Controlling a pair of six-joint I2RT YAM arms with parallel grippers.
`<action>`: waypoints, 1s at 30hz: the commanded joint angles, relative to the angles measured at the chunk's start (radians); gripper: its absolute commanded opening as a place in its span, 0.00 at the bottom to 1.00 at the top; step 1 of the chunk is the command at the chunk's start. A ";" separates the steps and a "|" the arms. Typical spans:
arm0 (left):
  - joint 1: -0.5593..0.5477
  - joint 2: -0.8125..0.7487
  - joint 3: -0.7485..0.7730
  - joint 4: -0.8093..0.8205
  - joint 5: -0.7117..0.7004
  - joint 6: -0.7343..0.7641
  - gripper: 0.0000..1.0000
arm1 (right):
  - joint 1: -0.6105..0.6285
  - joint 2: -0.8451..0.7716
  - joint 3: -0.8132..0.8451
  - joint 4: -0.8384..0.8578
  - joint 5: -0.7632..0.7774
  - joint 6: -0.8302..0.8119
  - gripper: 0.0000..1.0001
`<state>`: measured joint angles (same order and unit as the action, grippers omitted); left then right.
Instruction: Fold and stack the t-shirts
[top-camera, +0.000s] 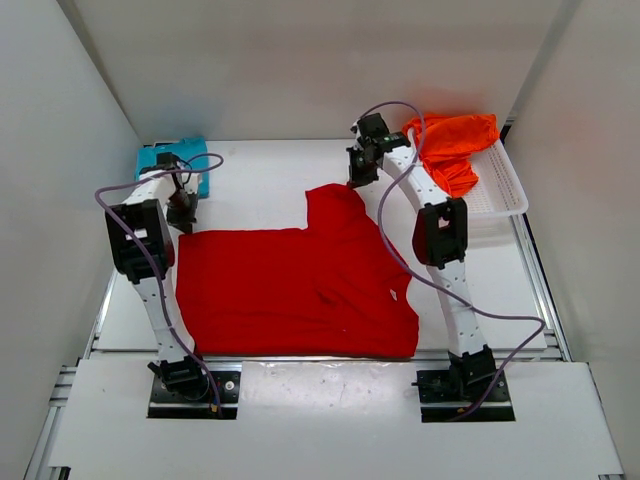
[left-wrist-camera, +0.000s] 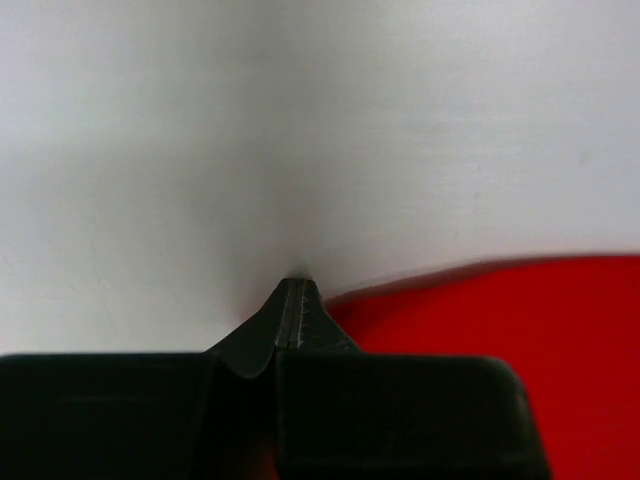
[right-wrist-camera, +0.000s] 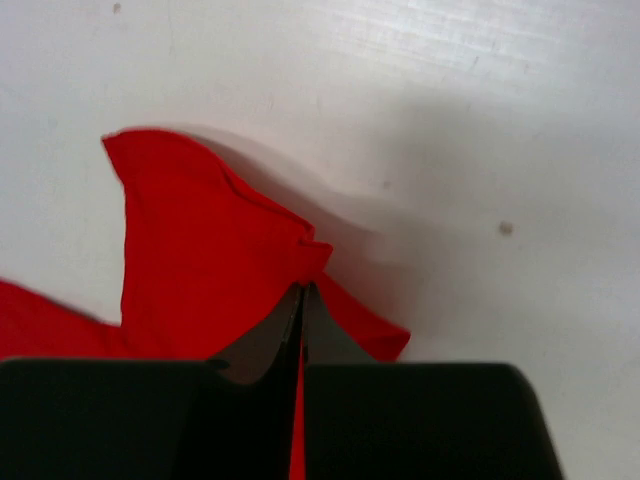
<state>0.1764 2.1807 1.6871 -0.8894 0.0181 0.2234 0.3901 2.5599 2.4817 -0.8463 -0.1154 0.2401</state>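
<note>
The red t-shirt (top-camera: 300, 285) lies spread nearly flat mid-table, one sleeve pointing to the far side, the teal t-shirt (top-camera: 188, 160) folded far left, the orange t-shirt (top-camera: 452, 145) crumpled far right.

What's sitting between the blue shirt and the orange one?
Top view: bare table, then the right claw pinching the red shirt by its sleeve.

You had the red t-shirt (top-camera: 295, 285) spread on the bench (top-camera: 260, 180), your right end effector (top-camera: 358, 175) at its far sleeve, your left end effector (top-camera: 183, 213) by its left corner.
</note>
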 joint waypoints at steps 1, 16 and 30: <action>-0.018 -0.077 -0.066 -0.022 -0.017 0.054 0.00 | 0.001 -0.186 -0.099 -0.040 -0.065 -0.016 0.00; -0.141 -0.461 -0.452 0.161 -0.306 0.320 0.00 | -0.031 -0.727 -0.803 -0.073 -0.263 -0.097 0.00; -0.097 -0.510 -0.543 0.227 -0.331 0.360 0.00 | -0.008 -0.951 -1.149 -0.062 -0.262 -0.108 0.00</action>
<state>0.0505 1.6947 1.0763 -0.7113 -0.3309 0.6044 0.3981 1.6527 1.3315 -0.9218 -0.3740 0.1307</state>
